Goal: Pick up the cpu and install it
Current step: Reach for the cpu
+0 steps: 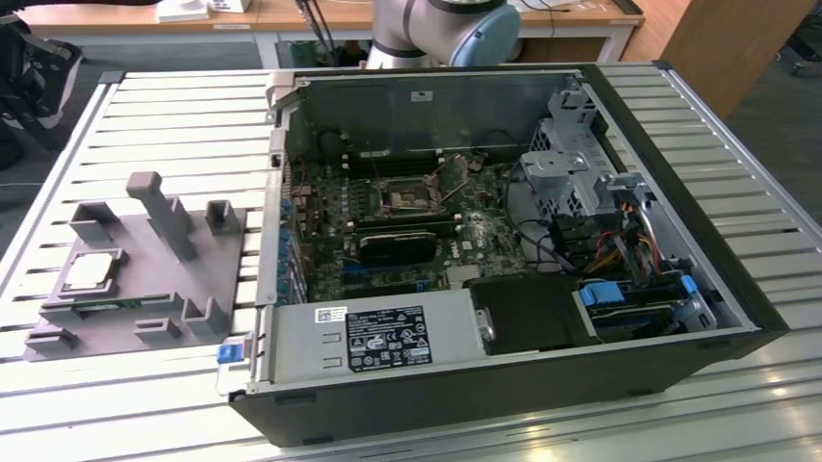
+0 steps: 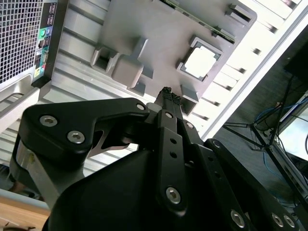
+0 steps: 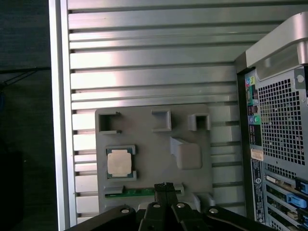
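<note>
Lying flat, silver face up, cpu (image 3: 120, 161) in grey tray (image 3: 144, 126) recess, hand (image 3: 164, 186) closed together, empty

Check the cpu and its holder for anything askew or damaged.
Nothing stands out. The cpu lies flat and square in its pocket on the holder. The gripper hangs above the holder, jaws shut and empty.

Cpu (image 3: 120, 162) – silvery metal top, matt grey plastic tray (image 3: 149, 137), shiny ribbed metal table (image 3: 144, 53), matt black gripper (image 2: 167, 92)
</note>
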You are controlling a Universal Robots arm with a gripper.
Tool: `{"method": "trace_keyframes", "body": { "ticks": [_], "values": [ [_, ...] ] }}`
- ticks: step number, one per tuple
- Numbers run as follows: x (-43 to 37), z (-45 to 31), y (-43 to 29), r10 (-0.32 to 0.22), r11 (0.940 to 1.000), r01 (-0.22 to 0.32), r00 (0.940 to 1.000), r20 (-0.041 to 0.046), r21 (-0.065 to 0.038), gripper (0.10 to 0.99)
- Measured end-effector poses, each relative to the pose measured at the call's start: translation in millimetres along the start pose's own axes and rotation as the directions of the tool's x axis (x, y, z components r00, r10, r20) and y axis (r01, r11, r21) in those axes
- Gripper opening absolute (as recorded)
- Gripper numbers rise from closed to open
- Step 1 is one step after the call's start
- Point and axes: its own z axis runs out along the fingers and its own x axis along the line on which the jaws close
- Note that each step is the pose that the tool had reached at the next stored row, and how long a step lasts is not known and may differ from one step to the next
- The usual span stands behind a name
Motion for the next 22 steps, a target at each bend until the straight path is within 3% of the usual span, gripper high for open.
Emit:
{"method": "trace_keyframes", "body": {
  "ticks": [13,22],
  "values": [
    [9.3,0.3,-0.7,0.000,1.0000,0.000,1.0000,0.0000,0.000,0.106],
    [21.6,0.8,-1.7,0.000,1.0000,0.000,1.0000,-0.0001,0.000,0.106]
  ]
}}
